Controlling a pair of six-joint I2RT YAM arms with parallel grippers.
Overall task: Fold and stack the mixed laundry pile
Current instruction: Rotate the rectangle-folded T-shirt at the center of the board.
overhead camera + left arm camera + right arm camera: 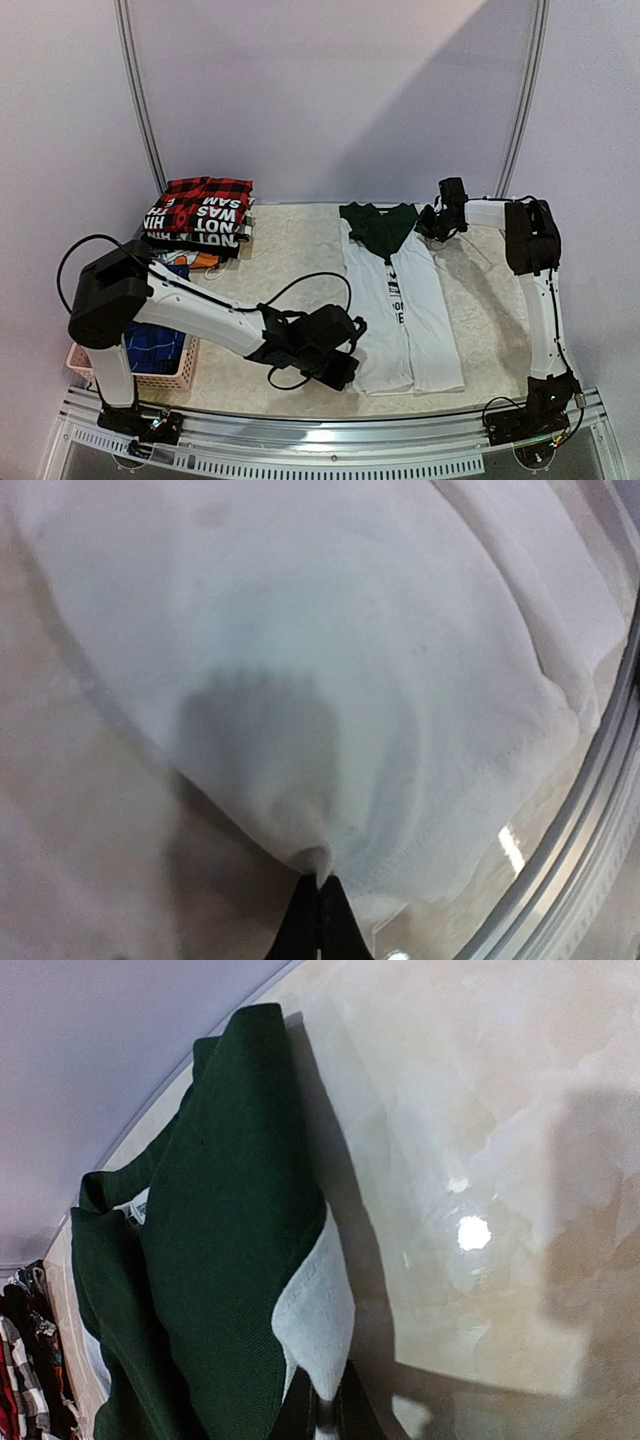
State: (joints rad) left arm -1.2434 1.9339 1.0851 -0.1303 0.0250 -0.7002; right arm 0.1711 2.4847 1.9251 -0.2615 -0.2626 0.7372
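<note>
Left pincer [320,895] is shut on the near hem of the white T-shirt [405,320], black tips pressed together with a small nub of cloth bunched between them. Seen from above, it sits at about 6 o'clock on the worktop [290,260]. Right pincer [326,1415] is closed on a white edge of the same shirt, where it meets the dark green upper part [378,225], out at 1 o'clock.

At 8 o'clock stands a pink lattice basket [165,380], partly behind the left arm [190,310], with a blue plaid piece [155,345] inside it.

The shirt lies flat in the middle, folded lengthways into a long strip running from 12 towards 6, with black print showing near its centre. At 10 o'clock rests a folded stack [200,212]: a red-and-black plaid shirt [208,189] on top, and a black garment with white lettering [195,224] under it.
</note>
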